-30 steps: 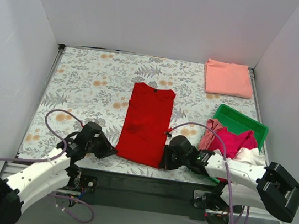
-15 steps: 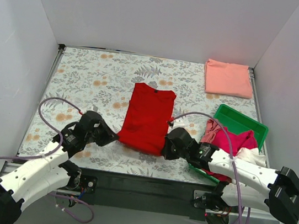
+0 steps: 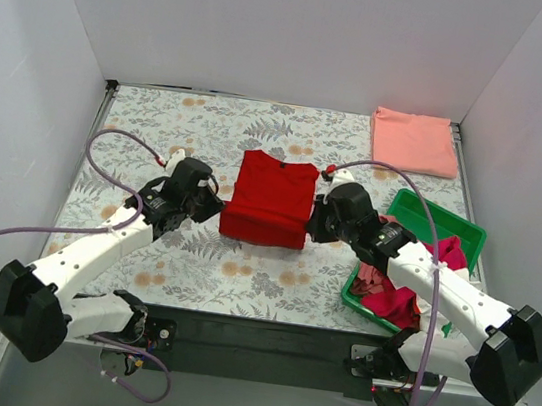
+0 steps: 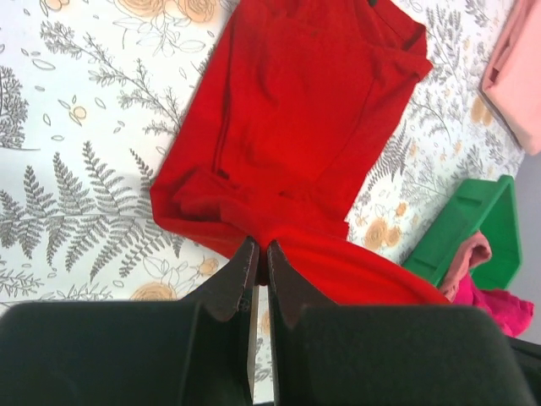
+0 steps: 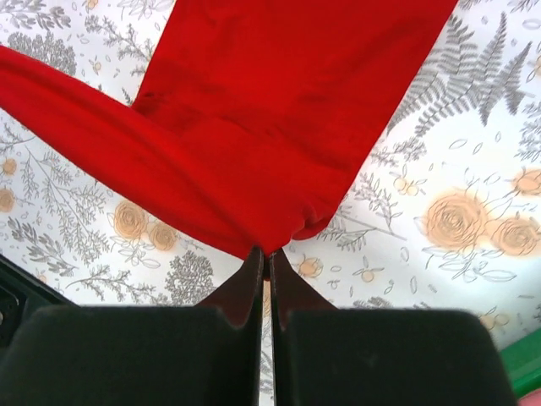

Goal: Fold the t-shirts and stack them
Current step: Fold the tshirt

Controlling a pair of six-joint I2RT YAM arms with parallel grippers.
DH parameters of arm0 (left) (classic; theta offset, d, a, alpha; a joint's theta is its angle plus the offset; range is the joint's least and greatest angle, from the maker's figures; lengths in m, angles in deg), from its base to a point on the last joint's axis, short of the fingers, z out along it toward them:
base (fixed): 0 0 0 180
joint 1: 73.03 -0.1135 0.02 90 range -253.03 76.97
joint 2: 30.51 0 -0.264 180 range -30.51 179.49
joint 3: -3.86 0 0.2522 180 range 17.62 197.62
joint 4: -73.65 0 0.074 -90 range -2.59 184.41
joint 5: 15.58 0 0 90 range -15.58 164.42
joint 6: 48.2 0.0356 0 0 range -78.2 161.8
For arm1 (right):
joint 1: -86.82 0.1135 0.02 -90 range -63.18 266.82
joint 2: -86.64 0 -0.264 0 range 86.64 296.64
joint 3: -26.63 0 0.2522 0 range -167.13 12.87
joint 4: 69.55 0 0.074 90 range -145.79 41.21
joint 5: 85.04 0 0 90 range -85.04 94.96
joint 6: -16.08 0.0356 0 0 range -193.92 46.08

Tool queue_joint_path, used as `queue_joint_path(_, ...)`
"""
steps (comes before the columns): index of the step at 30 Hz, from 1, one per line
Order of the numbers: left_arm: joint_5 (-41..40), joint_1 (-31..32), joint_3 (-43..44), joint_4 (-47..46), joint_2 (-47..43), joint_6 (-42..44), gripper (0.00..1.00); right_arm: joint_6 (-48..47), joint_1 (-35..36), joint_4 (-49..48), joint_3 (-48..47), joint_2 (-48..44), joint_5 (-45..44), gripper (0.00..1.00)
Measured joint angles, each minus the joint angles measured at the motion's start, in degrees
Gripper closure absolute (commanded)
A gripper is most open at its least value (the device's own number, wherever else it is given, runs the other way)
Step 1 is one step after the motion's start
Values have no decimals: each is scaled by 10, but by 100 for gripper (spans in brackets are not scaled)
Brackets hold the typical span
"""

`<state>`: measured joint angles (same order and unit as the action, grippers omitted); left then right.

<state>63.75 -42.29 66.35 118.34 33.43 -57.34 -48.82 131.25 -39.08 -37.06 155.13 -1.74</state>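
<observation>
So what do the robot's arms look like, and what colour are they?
The left arm and right arm have smooth white tube sections joined by chunky black joints. A thin purple cable loops off each one. The left end effector and right end effector are black, each with two pointed wedge-shaped fingers.

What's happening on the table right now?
Both arms are mid-fold on the red t-shirt. The left claw and the right claw are each shut on a near corner of its hem, holding it up so the lower half doubles toward the collar. A salmon-pink t-shirt lies folded at the far right corner. A heap of shirts sits in the green bin, not yet folded.
</observation>
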Motion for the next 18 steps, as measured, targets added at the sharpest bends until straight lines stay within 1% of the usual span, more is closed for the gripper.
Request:
queue_joint_path(8,-27,-9,90,-9,98,26,100,-36,-63,3,-44,41,48,99)
queue_joint_path(13,-34,-25,145,-17,136,47,100,-46,-100,-2,-77,68,89,99)
queue_joint_path(18,-24,-48,176,-34,165,66,100,-56,-127,-6,-104,90,126,99)
